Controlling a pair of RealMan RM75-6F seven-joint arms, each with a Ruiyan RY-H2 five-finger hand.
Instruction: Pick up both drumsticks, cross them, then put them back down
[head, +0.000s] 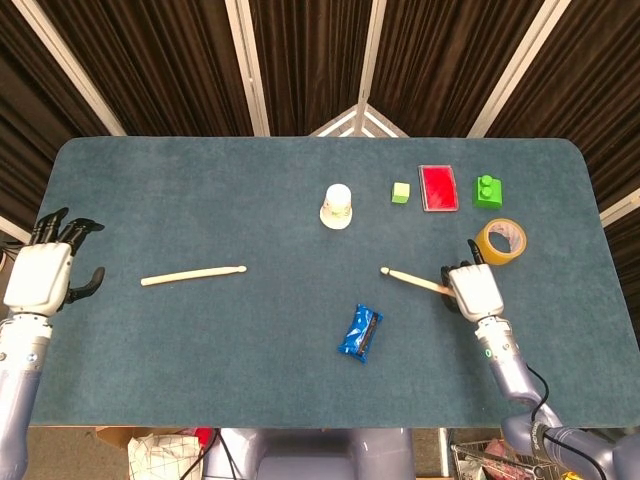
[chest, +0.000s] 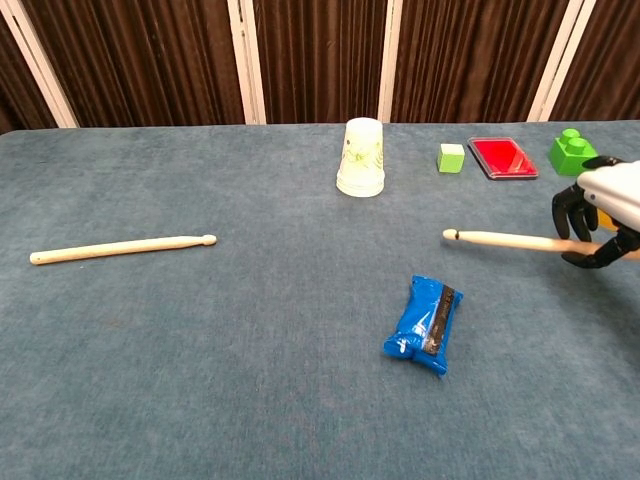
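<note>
Left stick: drumstick (head: 193, 275) flat on the worktop (head: 250, 340), long axis left–right.
Left hand (head: 40, 277): fingers spread, empty, well left of the butt end.
Right hand (head: 474, 291): fingers pinching the second drumstick (chest: 505, 240) — tip pointing left, low over the cloth.

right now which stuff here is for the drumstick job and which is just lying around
For the job: left drumstick lying on the table; right drumstick, held by the right hand.

Lying about: cup, blue packet, tape roll, red box, two green blocks.
</note>
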